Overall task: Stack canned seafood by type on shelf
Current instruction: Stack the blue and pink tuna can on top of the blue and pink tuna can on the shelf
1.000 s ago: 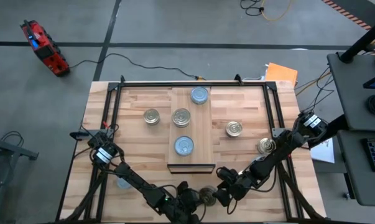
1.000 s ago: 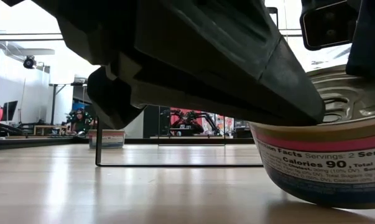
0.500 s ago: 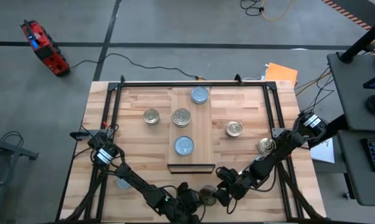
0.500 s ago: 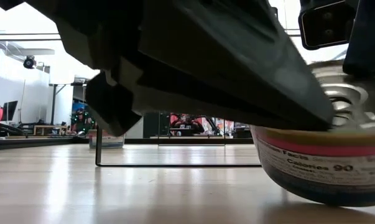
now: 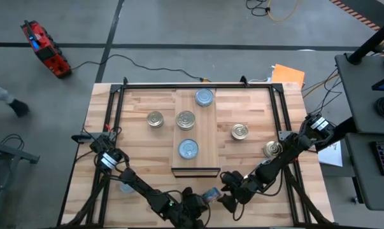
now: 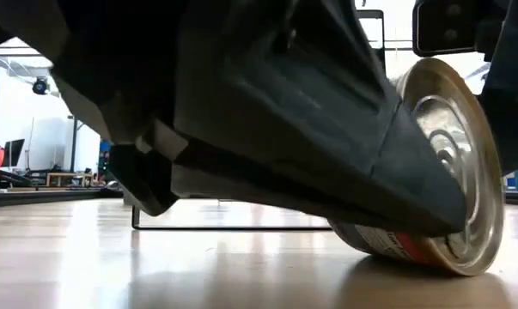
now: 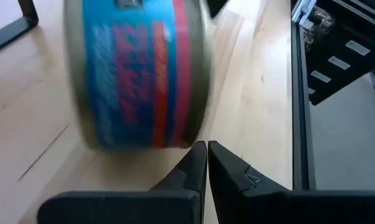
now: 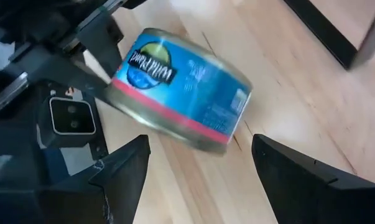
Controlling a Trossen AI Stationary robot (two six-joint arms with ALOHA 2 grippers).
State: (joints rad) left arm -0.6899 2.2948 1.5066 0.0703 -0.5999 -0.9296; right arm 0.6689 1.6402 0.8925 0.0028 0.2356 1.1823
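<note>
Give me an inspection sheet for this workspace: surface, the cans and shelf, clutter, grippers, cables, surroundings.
Surface: wooden table, dark frame rails along its edges.
Job's things: shelf holds three tins; four more stand on the table; blue-labelled tin tipped on its side at the near edge.
Clutter: nothing seen.
Grippers: left gripper shut, beside the tipped tin; right gripper open, tin lying loose ahead of its fingers.
Cables: black cable on the floor; yellow one farther back.
Surroundings: red device, orange item, side desk.
</note>
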